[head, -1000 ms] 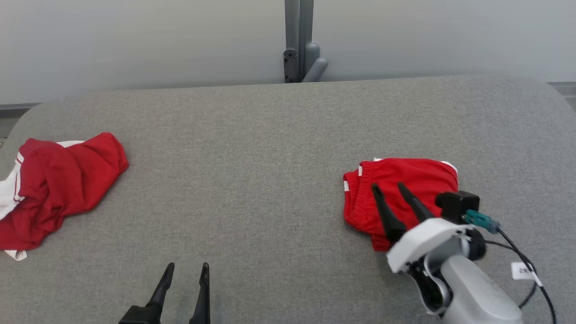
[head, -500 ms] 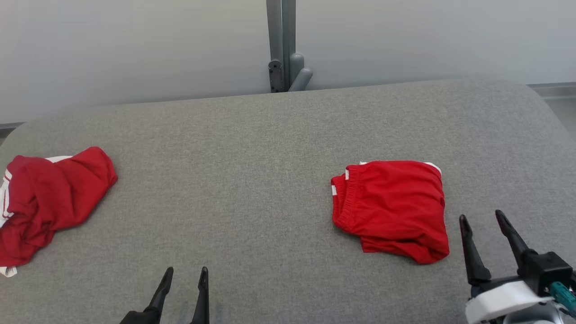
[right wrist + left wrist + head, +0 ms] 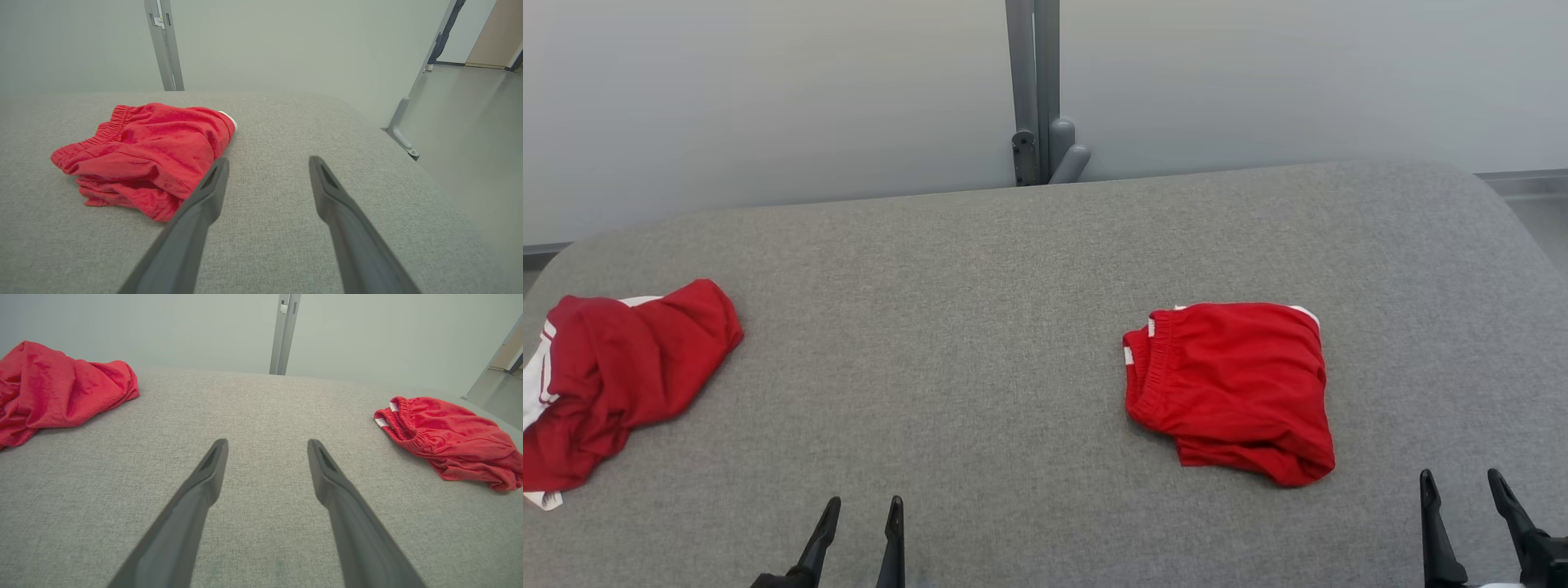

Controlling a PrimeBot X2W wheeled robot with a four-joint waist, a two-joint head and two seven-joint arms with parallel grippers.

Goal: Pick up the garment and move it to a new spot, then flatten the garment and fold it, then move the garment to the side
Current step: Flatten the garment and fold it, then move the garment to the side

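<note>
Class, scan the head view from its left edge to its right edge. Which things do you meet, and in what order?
crumpled red garment → left gripper → grey post → folded red garment → right gripper

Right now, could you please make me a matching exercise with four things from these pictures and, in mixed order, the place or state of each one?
Things:
1. folded red garment
2. crumpled red garment
3. left gripper
4. metal post

Places or states:
A. upright behind the far edge of the grey table
B. bunched at the table's left edge
C. lying neat on the table's right half
D. fingers apart, holding nothing

Pairs: 1-C, 2-B, 3-D, 4-A
</note>
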